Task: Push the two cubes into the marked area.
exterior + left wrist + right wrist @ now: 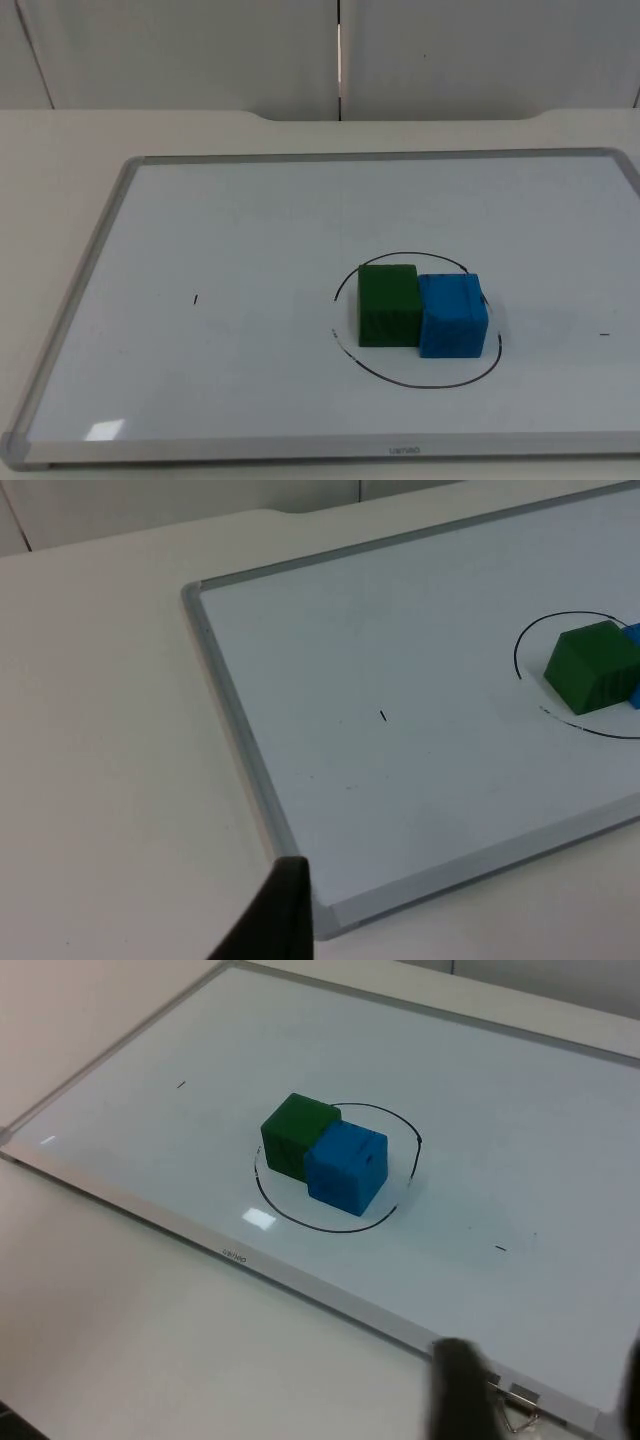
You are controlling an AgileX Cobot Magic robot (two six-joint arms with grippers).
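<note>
The green cube [388, 303] and blue cube [452, 315] touch inside the drawn circle [420, 381] (on the whiteboard [200, 220]). Both lie well ahead of the right gripper [545, 1395], whose jaws stand spread, gripping nothing. The left gripper [270, 920] is empty too, but whether it is open or closed I cannot tell.

Whiteboard [150, 250] flat on table [60, 150]

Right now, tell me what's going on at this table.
Nothing is being handled at this moment. The green cube and the blue cube sit side by side, touching, inside the black circle drawn on the whiteboard, so the push looks done. Both arms wait off the board: a left claw fingertip stands near one board corner, a right claw fingertip near another.
</note>
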